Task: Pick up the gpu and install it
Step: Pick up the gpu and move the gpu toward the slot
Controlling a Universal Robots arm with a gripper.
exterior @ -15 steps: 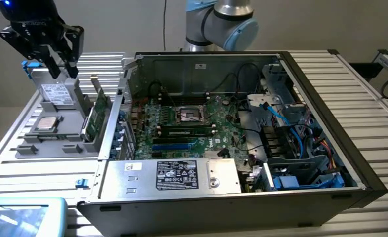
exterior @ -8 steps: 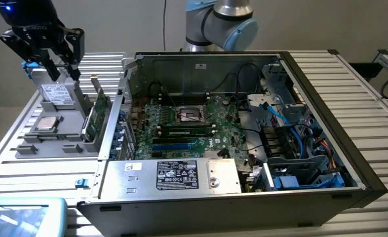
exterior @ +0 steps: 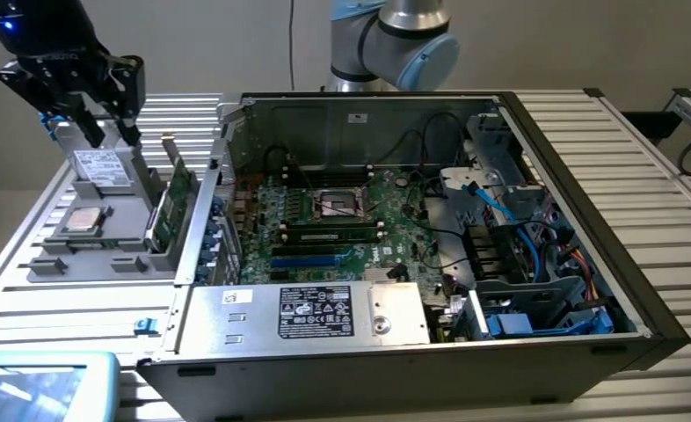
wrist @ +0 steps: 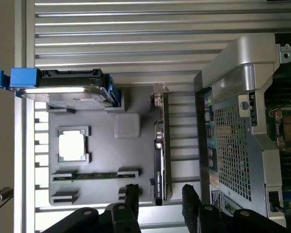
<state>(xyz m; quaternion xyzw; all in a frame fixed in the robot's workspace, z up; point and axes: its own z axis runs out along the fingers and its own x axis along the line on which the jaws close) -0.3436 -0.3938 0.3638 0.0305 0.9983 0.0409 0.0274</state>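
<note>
Slatted metal table (exterior: pixel 674 220) w/ tray (exterior: pixel 99 255), gpu (exterior: pixel 179 198) upright

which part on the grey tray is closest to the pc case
The gpu, thin green card standing on edge; hard drive and cpu sit farther off.

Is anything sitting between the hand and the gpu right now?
Nothing visible does. In the wrist view the open hand faces the gpu, which stands on edge in the grey tray, with only bare space between them. The hard drive and the computer case lie off to the sides.
</note>
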